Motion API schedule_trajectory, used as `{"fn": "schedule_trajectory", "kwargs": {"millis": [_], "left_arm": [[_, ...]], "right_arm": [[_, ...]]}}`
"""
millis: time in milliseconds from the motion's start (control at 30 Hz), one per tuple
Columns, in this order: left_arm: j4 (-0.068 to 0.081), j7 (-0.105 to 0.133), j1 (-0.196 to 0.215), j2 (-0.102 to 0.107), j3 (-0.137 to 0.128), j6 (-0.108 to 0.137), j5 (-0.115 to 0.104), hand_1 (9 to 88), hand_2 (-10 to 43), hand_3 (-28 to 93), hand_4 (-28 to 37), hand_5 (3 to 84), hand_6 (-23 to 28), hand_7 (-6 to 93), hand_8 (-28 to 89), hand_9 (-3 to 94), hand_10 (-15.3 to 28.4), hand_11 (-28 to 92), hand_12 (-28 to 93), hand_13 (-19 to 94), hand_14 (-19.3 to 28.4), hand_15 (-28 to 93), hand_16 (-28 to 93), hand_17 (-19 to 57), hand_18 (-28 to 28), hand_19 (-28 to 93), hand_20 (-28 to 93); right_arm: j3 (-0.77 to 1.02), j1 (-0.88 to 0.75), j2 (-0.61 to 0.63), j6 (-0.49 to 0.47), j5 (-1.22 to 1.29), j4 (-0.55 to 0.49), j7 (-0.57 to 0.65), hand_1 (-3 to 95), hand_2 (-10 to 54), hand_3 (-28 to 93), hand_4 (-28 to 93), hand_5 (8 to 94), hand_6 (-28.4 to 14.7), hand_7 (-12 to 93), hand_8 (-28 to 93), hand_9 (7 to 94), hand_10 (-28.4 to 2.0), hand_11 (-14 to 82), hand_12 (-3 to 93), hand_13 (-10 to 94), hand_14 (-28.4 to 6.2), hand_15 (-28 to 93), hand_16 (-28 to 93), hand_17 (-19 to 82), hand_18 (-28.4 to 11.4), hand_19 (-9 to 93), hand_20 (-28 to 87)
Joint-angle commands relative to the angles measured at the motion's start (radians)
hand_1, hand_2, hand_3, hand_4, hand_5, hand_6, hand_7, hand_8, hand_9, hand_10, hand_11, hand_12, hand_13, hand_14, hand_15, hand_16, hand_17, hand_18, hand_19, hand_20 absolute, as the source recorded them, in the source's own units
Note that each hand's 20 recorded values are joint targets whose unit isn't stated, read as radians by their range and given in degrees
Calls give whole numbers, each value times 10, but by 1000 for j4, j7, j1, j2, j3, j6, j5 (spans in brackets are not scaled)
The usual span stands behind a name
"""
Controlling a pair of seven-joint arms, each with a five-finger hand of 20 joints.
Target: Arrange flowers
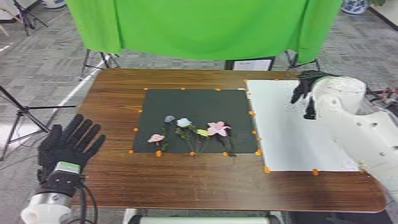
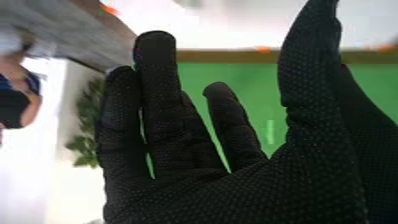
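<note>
Brown wood makes up the surface (image 1: 178, 185) in front of me, broad enough to carry everything within my reach. Beyond it, green cloth (image 1: 213, 27) hangs, probably to keep the background plain. White paper (image 1: 289, 135) lies on my right, likely the place to compose on. Beside it is a dark mat (image 1: 195, 105), where pale petals stand out well for picking.

My right hand (image 1: 306, 81) hangs over the far part of the paper, fingers straight and apart from the thumb, holding nothing; I judge it free to go for a stem. My left hand (image 1: 67, 147) is spread at the left edge, out of the working arm's path.

All the flowers lie on the mat's near half, stems towards me, perhaps so each can be pinched below its head: a large pink bloom (image 1: 218, 129), a white one (image 1: 184, 122), a small pink one (image 1: 156, 138), a yellowish one (image 1: 202, 133) and what looks like a greyish-blue one (image 1: 169, 119). Tiny orange markers (image 1: 159, 153) probably fix the borders.
</note>
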Motion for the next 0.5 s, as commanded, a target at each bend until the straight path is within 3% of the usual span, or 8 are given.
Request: {"fn": "schedule_trajectory", "kwargs": {"millis": [33,100,133,167,233,267,400,500], "left_arm": [[6,-4,-12,1,10,-35,12,311,83,717,-283,429,80,138,-86,359,144,213,113,261,150,369,-62,-70,146,352,111],[7,-18,-25,-6,15,-28,14,310,84,717,-283,428,80,137,-86,358,144,212,114,260,150,367,-61,-70,146,350,111],[9,-15,-25,-3,17,-32,13,310,84,716,-283,429,80,137,-86,358,144,212,115,260,150,366,-61,-69,146,349,110],[2,-10,-14,-1,14,-29,10,310,84,717,-283,429,80,137,-86,358,144,211,115,260,150,365,-61,-69,146,348,110],[7,-20,-24,-3,13,-31,12,309,84,717,-283,428,81,136,-86,357,144,210,115,259,151,365,-61,-69,145,347,110],[5,-21,-23,-1,13,-28,9,309,83,718,-283,429,81,135,-85,356,145,209,114,259,151,364,-60,-69,145,347,110],[12,-24,-35,0,21,-27,9,307,86,717,-283,429,81,133,-84,357,144,208,115,259,151,364,-59,-68,145,346,110],[14,-21,-36,10,25,-30,2,303,89,717,-283,429,81,133,-84,357,144,209,116,259,151,364,-58,-69,145,346,111]], "right_arm": [[-12,84,-17,-130,85,104,8,466,-95,710,-283,351,-46,128,-109,339,-153,70,129,529,-125,552,173,289,-229,769,369],[3,71,-15,-142,85,110,-4,497,-95,688,-283,347,-40,135,-113,341,-138,76,125,532,-120,534,171,289,-228,766,368],[3,69,-17,-141,97,114,-2,507,-95,679,-283,347,-39,136,-115,343,-134,77,121,534,-118,526,171,289,-227,765,368],[2,67,-22,-152,94,122,0,522,-95,662,-283,351,-36,138,-116,350,-126,81,119,535,-114,515,170,289,-224,763,366],[0,46,-16,-127,98,118,-2,539,-95,643,-283,370,-27,144,-119,380,-104,93,116,548,-107,488,168,289,-220,760,365],[-7,36,-15,-105,83,120,-11,546,-95,643,-283,389,-21,149,-121,402,-91,100,115,560,-101,472,169,291,-218,759,366],[-10,-15,-15,-66,72,108,-21,616,-95,548,-283,498,20,187,-144,555,-87,117,126,635,-62,363,321,312,-202,758,374],[-8,-47,-23,-47,61,102,-39,641,-95,493,-283,540,29,195,-146,601,-78,122,131,654,-59,341,342,319,-199,761,379]]}}
